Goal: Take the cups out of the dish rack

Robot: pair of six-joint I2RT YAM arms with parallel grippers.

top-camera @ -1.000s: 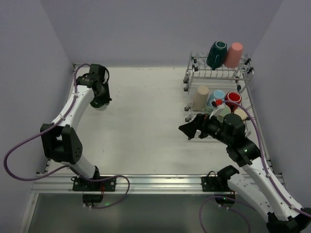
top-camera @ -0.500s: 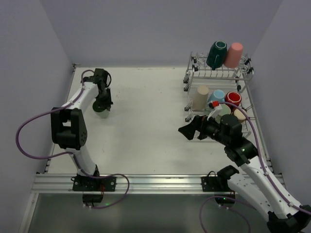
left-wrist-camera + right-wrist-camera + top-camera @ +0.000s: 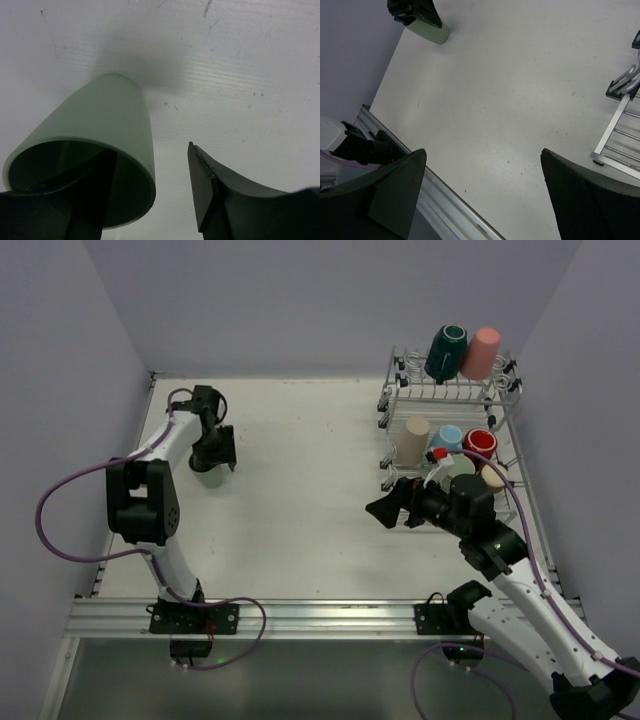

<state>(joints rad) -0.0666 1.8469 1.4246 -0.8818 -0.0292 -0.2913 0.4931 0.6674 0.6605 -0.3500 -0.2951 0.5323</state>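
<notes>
Left gripper (image 3: 147,160) open, one finger inside sage green cup (image 3: 100,120) on desk (image 3: 240,75); right gripper (image 3: 483,152) wide open & empty, nr dish rack (image 3: 455,392).

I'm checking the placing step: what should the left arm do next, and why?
Probably lift the left tool straight up: the sage green cup stands on the table, one finger inside it, the other clear of its wall, so nothing grips it.

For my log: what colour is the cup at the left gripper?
Cup: sage green; left wrist view.
</notes>
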